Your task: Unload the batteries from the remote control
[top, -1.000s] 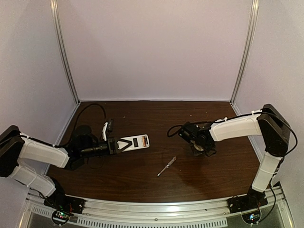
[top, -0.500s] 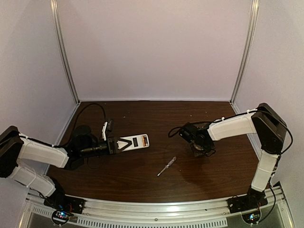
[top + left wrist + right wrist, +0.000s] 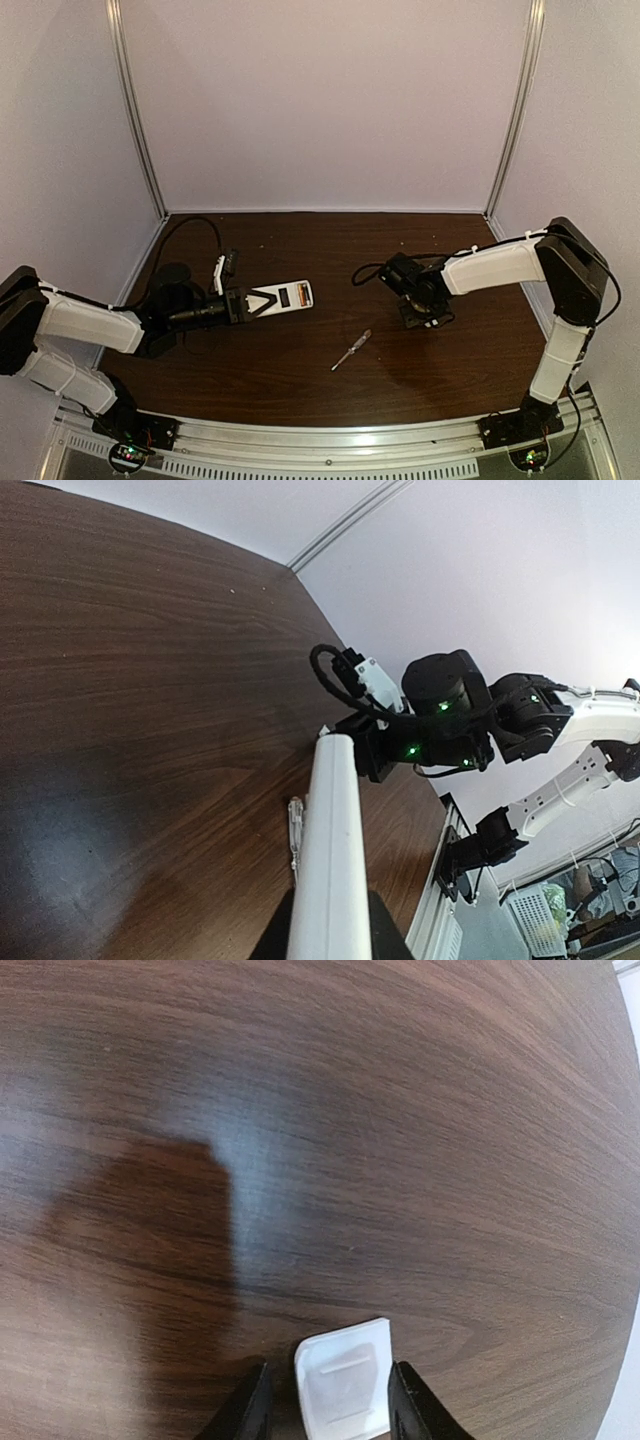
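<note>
left jaws clamp the remote control steady; right jaws released, white plastic piece between them on the worktop.

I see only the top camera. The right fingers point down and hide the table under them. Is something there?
Observer: Yes. The right wrist camera shows a small flat white plastic piece between the right fingers.
Operator: Do they grip it?
Observer: No. A strip of table shows between the piece and one finger.
Operator: And the left side?
Observer: The left wrist camera shows the left fingers clamped on the near end of the remote control; only plain white shows there.
</note>
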You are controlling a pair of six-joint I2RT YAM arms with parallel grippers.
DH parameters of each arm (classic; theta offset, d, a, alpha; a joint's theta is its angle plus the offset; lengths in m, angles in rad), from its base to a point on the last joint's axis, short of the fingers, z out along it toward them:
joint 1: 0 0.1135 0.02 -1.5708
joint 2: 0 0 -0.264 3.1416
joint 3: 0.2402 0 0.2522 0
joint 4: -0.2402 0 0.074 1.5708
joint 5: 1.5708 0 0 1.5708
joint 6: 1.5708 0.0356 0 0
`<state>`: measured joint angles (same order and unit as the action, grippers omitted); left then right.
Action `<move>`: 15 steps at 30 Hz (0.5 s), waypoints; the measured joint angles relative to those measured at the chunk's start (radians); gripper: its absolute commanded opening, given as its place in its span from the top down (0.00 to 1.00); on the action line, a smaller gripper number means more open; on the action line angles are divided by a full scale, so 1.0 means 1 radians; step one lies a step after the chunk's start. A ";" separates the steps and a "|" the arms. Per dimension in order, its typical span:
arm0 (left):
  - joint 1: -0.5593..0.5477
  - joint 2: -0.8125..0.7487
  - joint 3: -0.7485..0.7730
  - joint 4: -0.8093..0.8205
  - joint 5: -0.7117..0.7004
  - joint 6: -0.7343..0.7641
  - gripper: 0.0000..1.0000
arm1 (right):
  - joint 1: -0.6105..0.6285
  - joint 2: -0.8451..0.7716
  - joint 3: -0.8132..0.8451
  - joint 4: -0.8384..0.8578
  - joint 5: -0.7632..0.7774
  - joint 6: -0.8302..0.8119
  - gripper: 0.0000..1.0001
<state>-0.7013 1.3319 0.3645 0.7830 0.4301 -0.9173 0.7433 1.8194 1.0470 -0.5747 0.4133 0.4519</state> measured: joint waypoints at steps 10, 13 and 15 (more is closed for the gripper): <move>0.000 -0.005 0.000 -0.008 -0.004 0.003 1.00 | 0.000 -0.077 -0.044 0.039 -0.116 -0.017 0.21; 0.000 -0.012 0.000 -0.021 -0.004 0.003 1.00 | 0.000 -0.116 -0.052 0.051 -0.146 -0.024 0.10; 0.000 -0.014 0.000 -0.026 -0.004 0.003 1.00 | 0.000 -0.140 -0.052 0.059 -0.159 -0.024 0.06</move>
<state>-0.7013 1.3182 0.3645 0.7574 0.4263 -0.9138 0.7437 1.6791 0.9947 -0.5159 0.2539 0.4274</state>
